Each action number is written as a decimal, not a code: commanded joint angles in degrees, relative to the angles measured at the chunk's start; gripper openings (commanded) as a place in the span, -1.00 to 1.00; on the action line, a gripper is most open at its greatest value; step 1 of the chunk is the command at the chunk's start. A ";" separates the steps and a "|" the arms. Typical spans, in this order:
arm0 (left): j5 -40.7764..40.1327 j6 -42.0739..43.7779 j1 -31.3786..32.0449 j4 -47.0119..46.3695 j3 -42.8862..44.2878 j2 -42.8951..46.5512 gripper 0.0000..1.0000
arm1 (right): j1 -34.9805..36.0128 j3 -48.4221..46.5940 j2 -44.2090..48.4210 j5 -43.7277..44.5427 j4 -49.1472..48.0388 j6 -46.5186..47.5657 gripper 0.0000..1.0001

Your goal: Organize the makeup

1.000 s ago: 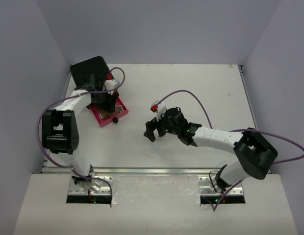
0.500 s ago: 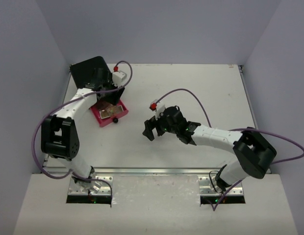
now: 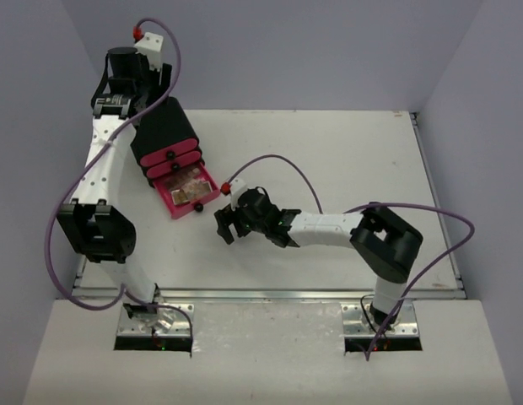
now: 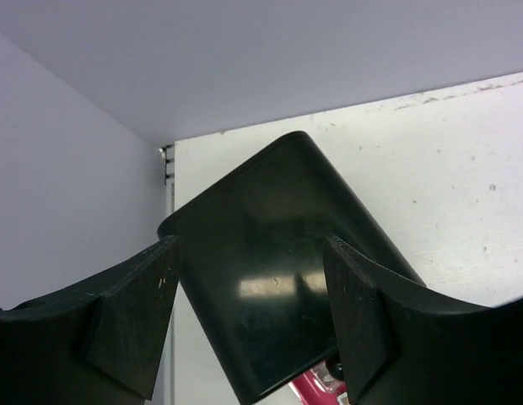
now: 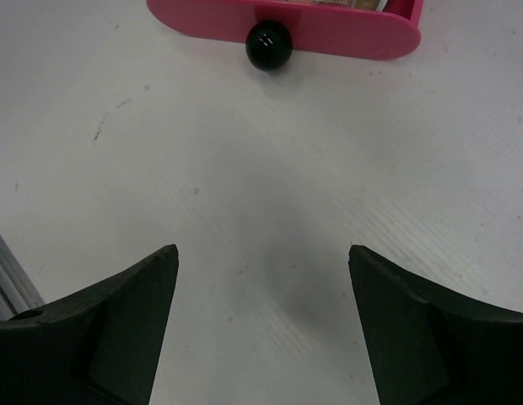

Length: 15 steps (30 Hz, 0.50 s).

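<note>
Makeup shows as a brownish palette [image 3: 186, 179] lying in the pulled-out pink drawer [image 3: 174, 206]. It is a little ahead of the right gripper [image 5: 261, 333] and well below the left gripper [image 4: 249, 316]. Any print on the palette is too small to read.

The right gripper's fingers [image 5: 118, 329] stand apart with only bare table [image 3: 354, 160] between them. Straight ahead of the fingertips, not touching, are the drawer's pink front and its round black knob [image 5: 268, 45], with a strip of white surface in between. To this gripper's right and beyond it the table runs bare to its far and right edges, where it meets the grey walls [image 3: 287, 51].

The left gripper is lifted high, close to the back-left corner of the walls. Its fingers [image 4: 126, 325] are spread and clasp nothing. Beneath them lies the glossy top of the black box [image 4: 261, 278], with rounded corners. The box's far end sits near the table's left edge, leaving only a narrow gap to the side wall. Two more pink drawer fronts sit flush in the box above the open one.
</note>
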<state>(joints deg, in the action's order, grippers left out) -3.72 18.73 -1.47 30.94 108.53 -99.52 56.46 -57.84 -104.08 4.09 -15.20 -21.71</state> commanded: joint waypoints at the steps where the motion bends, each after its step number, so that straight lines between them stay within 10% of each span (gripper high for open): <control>1: -0.67 -7.64 -4.90 3.46 5.45 -9.40 0.31 | 3.56 -6.77 -5.73 9.22 -3.96 0.26 0.55; 15: -1.76 -9.94 -9.02 -7.30 -0.66 -13.07 0.31 | 4.31 -32.10 -28.61 13.22 4.68 -3.02 0.20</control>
<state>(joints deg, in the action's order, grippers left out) -5.99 10.07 -10.81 29.07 110.65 -114.86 60.88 -82.54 -129.46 14.79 -12.10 -23.15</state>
